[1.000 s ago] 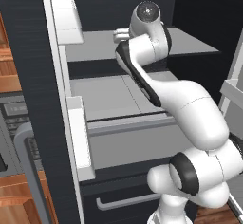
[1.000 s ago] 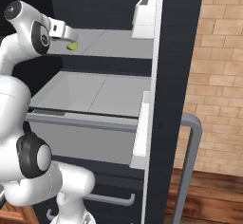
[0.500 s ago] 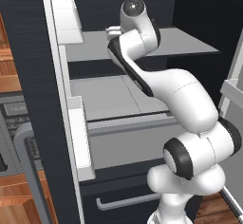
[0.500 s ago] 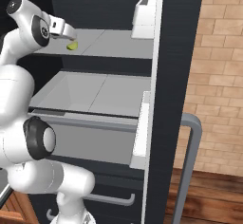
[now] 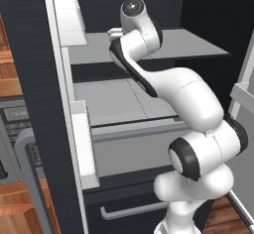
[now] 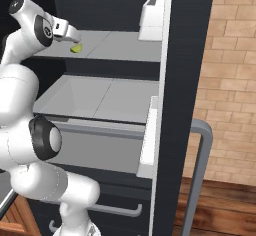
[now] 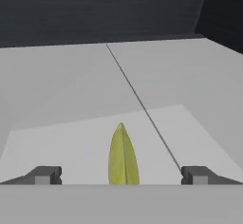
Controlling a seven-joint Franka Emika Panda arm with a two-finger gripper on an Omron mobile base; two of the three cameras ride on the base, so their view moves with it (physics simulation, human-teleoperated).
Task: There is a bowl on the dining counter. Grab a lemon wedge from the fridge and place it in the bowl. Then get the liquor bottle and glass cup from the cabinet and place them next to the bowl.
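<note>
Camera positions, as I read them:
- Left base view: behind my arm's left, facing the open tall black fridge (image 5: 30,54).
- Right base view: behind-right, same pale grey shelves (image 6: 115,45) shared.
- Hand view: close, low along the upper shelf.

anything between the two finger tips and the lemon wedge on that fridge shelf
No, just bare pale grey shelf. In the hand view the lemon wedge lies centred between the open gripper's spread finger tips, untouched by either.
</note>
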